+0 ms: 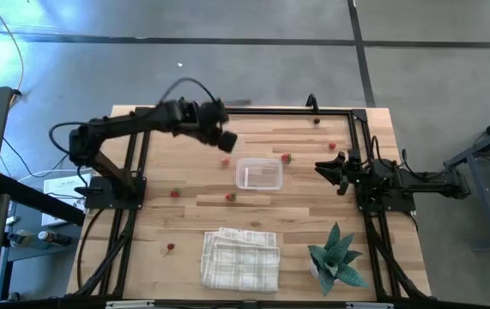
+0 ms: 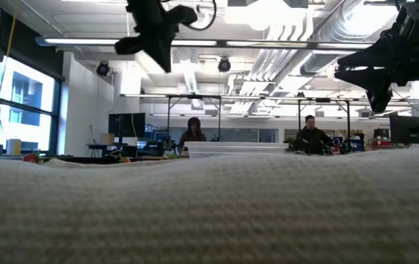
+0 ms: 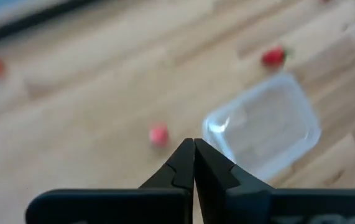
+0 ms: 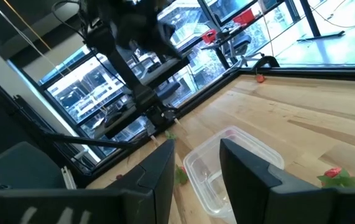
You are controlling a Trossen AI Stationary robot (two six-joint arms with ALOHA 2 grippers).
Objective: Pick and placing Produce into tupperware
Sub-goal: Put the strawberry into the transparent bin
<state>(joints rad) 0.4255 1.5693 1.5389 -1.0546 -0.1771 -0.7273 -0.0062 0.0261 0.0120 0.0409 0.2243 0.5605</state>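
Note:
The clear tupperware [image 1: 258,173] lies near the table's middle; nothing shows inside it. Small red produce is scattered around it: one piece [image 1: 226,161] to its left, one [image 1: 286,158] at its far right corner, one [image 1: 230,196] in front. My left gripper [image 1: 226,140] hovers raised just beyond the container's left end, shut and holding nothing. In the left wrist view, the closed fingertips [image 3: 194,146] point down near a red piece [image 3: 158,134] beside the tupperware [image 3: 264,127]. My right gripper [image 1: 326,167] waits right of the container, open and holding nothing, facing the tupperware [image 4: 227,168].
A folded white checked cloth [image 1: 240,257] lies at the front and fills the low view's foreground [image 2: 209,213]. A potted green plant [image 1: 335,257] stands front right. More red pieces lie at the left [image 1: 174,193] and front left [image 1: 170,247]. People sit in the room behind.

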